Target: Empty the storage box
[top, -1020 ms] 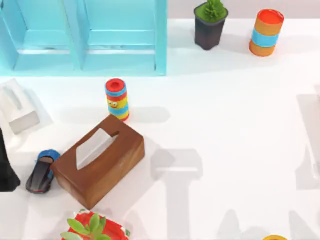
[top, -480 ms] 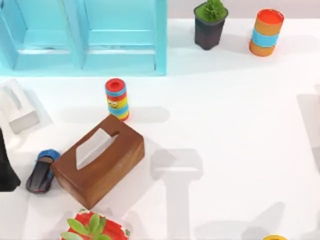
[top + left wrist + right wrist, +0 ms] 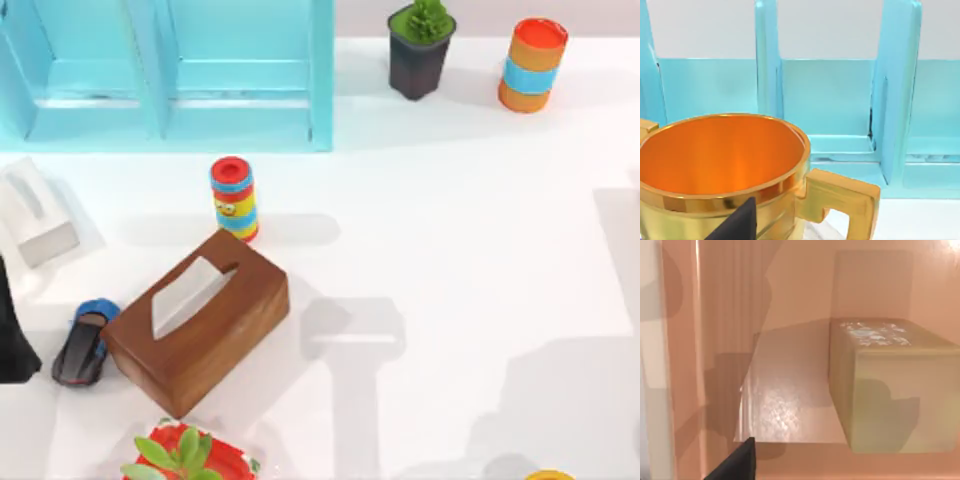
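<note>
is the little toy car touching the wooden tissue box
Cannot tell. In the top view the toy car sits right against the wooden tissue box at its left end, with no gap or contact plainly visible.

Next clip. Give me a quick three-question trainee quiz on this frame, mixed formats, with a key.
1. True or false: the brown tissue box lies flat on the table.
2. Multiple choice: what sits beside the tissue box on the top view's left? A) toy car B) spoon C) book
3. Fill in: the left wrist view shows a gold ___ in front of the blue shelf.

Key: 1 true. 2 A, the toy car. 3 cup.
</note>
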You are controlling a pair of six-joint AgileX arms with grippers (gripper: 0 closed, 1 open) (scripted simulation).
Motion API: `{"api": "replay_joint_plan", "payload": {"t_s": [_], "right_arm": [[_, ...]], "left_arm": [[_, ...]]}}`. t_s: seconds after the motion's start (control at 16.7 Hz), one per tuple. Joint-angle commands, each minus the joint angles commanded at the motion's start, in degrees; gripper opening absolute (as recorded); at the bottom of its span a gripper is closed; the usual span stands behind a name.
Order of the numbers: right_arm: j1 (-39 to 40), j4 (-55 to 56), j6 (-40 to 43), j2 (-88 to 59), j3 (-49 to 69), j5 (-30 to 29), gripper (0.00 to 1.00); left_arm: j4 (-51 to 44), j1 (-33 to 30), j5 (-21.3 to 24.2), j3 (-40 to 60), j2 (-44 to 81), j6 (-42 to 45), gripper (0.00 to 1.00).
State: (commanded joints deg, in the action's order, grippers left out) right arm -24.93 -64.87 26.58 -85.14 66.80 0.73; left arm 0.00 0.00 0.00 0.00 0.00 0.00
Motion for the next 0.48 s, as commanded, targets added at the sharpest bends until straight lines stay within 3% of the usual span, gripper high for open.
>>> {"api": "replay_joint_plan", "payload": {"t_s": [0.48], "right_arm": [[-2.91, -6.48, 2.43, -7.3, 6.79, -0.14, 1.0]], "left_arm": [[0.0, 0.0, 0.0, 0.0, 0.0, 0.0, 1.0]]}}
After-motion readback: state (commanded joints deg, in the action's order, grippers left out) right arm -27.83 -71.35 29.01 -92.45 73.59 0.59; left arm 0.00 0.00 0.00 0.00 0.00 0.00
